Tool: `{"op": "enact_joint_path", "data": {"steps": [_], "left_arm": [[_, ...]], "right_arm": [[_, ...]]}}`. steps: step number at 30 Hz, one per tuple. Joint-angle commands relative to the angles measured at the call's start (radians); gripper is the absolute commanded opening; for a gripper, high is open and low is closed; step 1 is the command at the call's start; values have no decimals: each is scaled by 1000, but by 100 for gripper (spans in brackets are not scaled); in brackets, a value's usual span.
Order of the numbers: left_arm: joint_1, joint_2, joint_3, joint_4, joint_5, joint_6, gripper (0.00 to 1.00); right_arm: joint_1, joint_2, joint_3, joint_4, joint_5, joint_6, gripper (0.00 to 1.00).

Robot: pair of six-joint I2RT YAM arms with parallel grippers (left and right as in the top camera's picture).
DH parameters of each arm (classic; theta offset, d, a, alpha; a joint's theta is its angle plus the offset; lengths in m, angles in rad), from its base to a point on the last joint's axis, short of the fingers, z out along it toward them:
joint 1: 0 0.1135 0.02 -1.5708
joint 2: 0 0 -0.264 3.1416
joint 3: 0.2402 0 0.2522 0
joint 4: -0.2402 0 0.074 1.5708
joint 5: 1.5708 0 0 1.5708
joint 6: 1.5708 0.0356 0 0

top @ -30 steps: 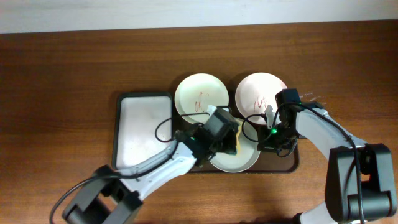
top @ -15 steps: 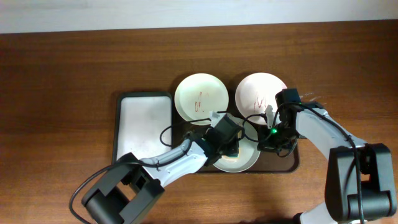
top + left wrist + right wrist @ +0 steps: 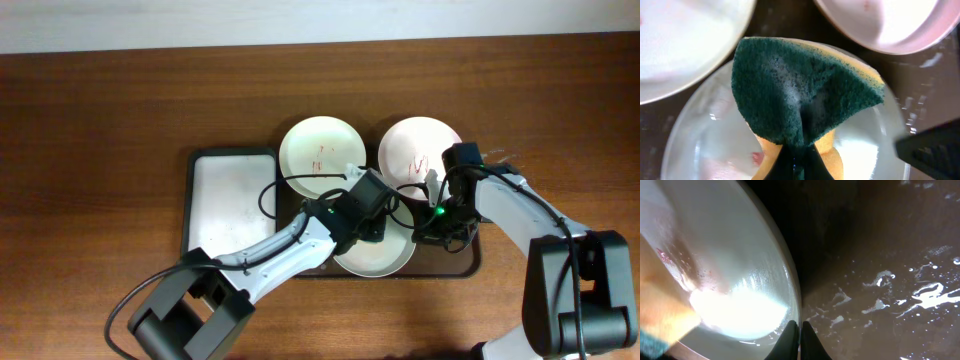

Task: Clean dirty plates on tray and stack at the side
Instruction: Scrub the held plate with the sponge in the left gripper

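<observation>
Three plates sit on the dark brown tray (image 3: 470, 262): a white one (image 3: 312, 150) and a pink one (image 3: 415, 145) at the back, both with red scribbles, and a pale green one (image 3: 375, 255) in front. My left gripper (image 3: 368, 215) is shut on a green and yellow sponge (image 3: 800, 85) and presses it onto the green plate (image 3: 705, 130), where a small red stain (image 3: 758, 157) shows. My right gripper (image 3: 432, 226) is shut on that plate's right rim (image 3: 792, 295). The tray (image 3: 890, 280) is wet with white suds.
A smaller white-lined tray (image 3: 232, 205) lies left of the brown tray. In the left wrist view the white plate (image 3: 680, 45) and the pink plate (image 3: 890, 25) lie close behind the sponge. Brown table surrounds both trays.
My left gripper has moved the sponge across the green plate, first toward the front, then back and right. The right gripper has kept still on the rim.
</observation>
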Motion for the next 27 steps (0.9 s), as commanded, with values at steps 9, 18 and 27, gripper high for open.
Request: {"op": "enact_joint_path", "data": {"steps": [9, 18, 27], "left_arm": [[1, 90, 18, 9, 35, -77, 0], [37, 87, 18, -116, -47, -53, 0], [82, -172, 22, -175, -5, 40, 0]], "right_arm": [[7, 4, 14, -5, 6, 0, 4], [7, 4, 14, -12, 7, 0, 4], [7, 4, 14, -12, 7, 0, 12]]}}
